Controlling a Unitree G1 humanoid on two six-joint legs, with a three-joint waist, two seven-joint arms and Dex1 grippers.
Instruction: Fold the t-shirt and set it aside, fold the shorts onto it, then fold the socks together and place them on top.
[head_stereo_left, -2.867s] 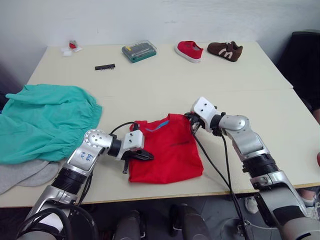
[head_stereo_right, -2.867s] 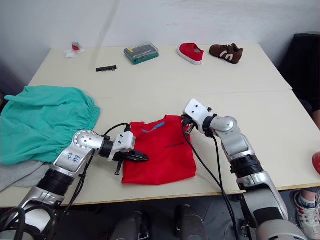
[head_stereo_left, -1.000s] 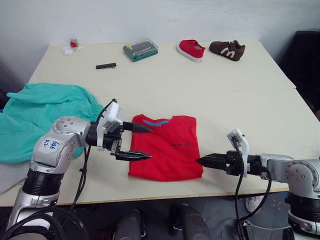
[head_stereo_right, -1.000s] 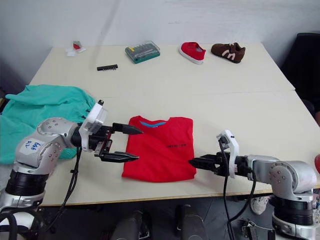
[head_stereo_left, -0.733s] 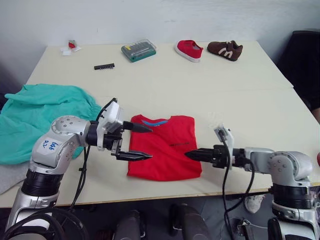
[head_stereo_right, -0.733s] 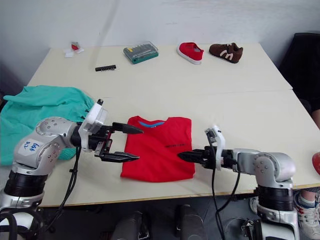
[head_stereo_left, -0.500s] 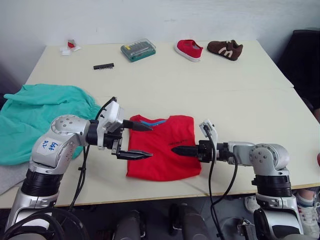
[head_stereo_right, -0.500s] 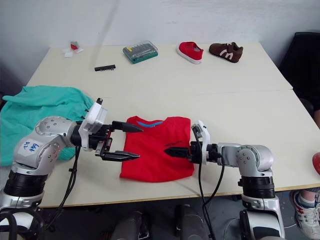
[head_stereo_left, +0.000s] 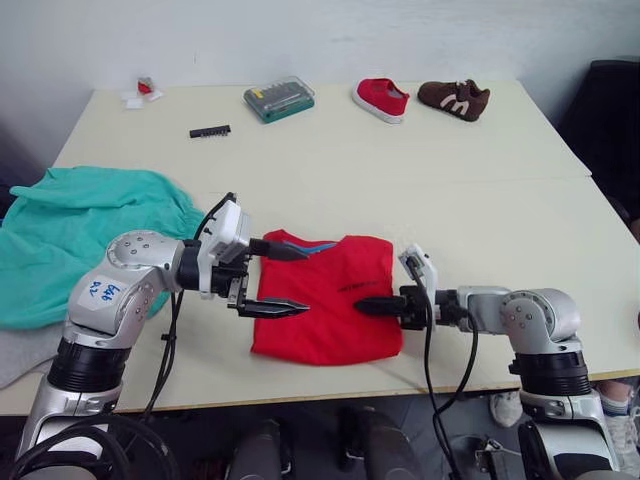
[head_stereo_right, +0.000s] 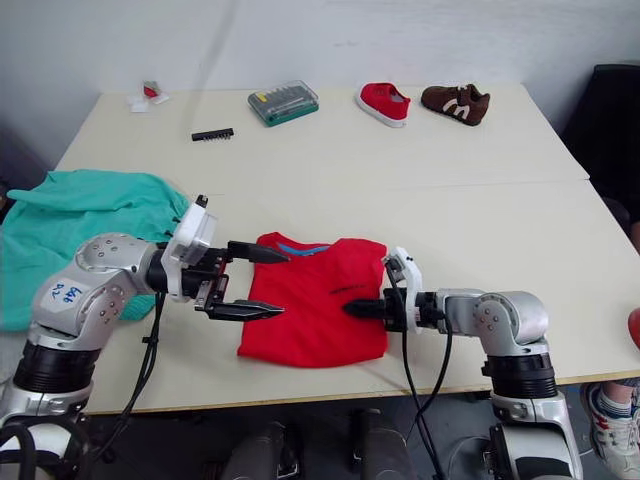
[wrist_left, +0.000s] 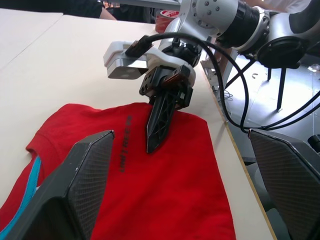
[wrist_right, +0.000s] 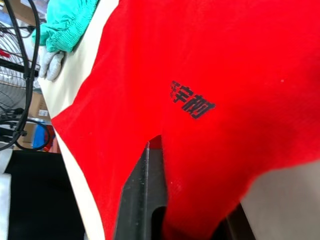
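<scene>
The red t-shirt (head_stereo_left: 325, 310) lies folded flat near the table's front edge. My left gripper (head_stereo_left: 285, 278) hovers open at the shirt's left side, one finger by the blue neckband and the other over the lower left part. My right gripper (head_stereo_left: 362, 305) reaches in low from the right and is shut on the shirt's right edge; in the right wrist view red cloth (wrist_right: 210, 90) drapes over its fingers. The teal shorts (head_stereo_left: 80, 240) lie bunched at the table's left. The grey socks (head_stereo_left: 25, 350) poke out beneath them at the front left corner.
Along the far edge stand a green bit case (head_stereo_left: 279, 99), a red shoe (head_stereo_left: 380, 98) and a brown shoe (head_stereo_left: 453, 98). A black bit strip (head_stereo_left: 210, 131) and a small packet (head_stereo_left: 140, 92) lie at the far left. Bare tabletop (head_stereo_left: 450, 200) stretches behind and right of the shirt.
My right gripper moved from the shirt's top right corner to its right edge and closed there. The left gripper opened and rose above the shirt's left side.
</scene>
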